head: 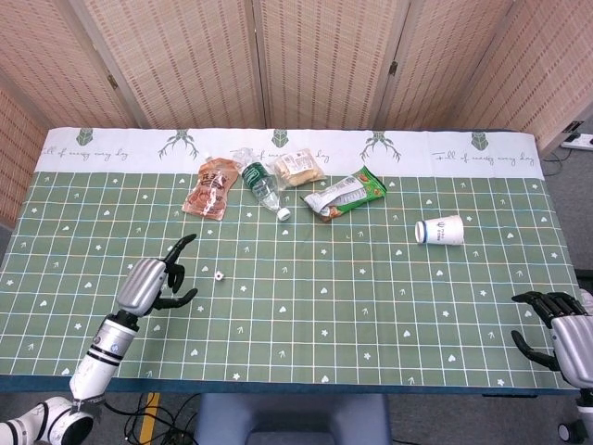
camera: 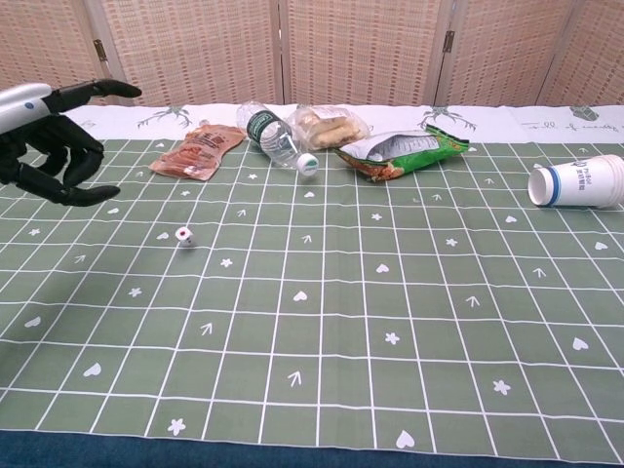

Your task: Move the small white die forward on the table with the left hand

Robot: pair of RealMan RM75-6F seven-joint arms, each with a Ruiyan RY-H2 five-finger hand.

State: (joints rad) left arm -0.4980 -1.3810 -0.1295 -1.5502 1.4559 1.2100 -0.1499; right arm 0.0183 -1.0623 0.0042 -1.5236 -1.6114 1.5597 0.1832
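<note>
- Above the table's near-left area, the left hand [camera: 49, 136] is raised with fingers [camera: 109, 90] spread, grasping nothing.
- The small white die [camera: 183, 235] rests on the green tablecloth [camera: 390, 292], apart from that hand, to its right.
- At the near-right table edge, the right hand [head: 561, 324] has its fingers loosely apart, empty.

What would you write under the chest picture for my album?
Open left robot hand raised above the table, small white die lying free nearby.
</note>
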